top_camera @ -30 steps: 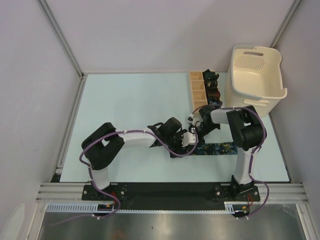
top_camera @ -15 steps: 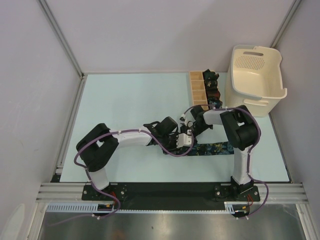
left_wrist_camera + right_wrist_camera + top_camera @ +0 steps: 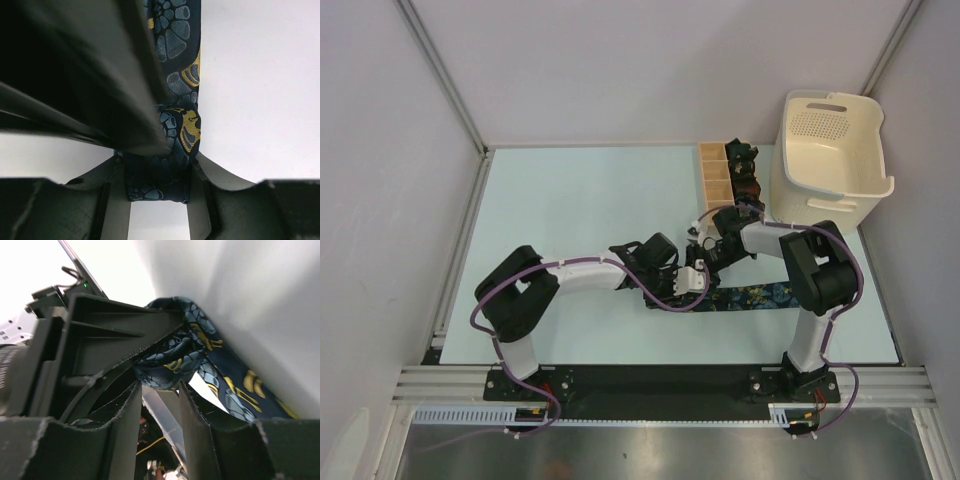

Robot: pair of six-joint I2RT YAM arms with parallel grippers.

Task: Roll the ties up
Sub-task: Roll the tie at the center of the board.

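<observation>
Your left hand (image 3: 157, 167) is clenched on the floral tie (image 3: 176, 65), pinching its bunched end; your right hand (image 3: 160, 388) stands parted just beside it, gripping nothing.

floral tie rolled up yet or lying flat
Partly rolled: the floral tie lies mostly flat on the table; only its left end is bunched in the left gripper.

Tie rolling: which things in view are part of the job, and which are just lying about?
Job:
- navy floral fabric tie
- dark coiled ties, sitting in the box

Lying about:
- tan wooden divided box
- cream plastic basket
</observation>
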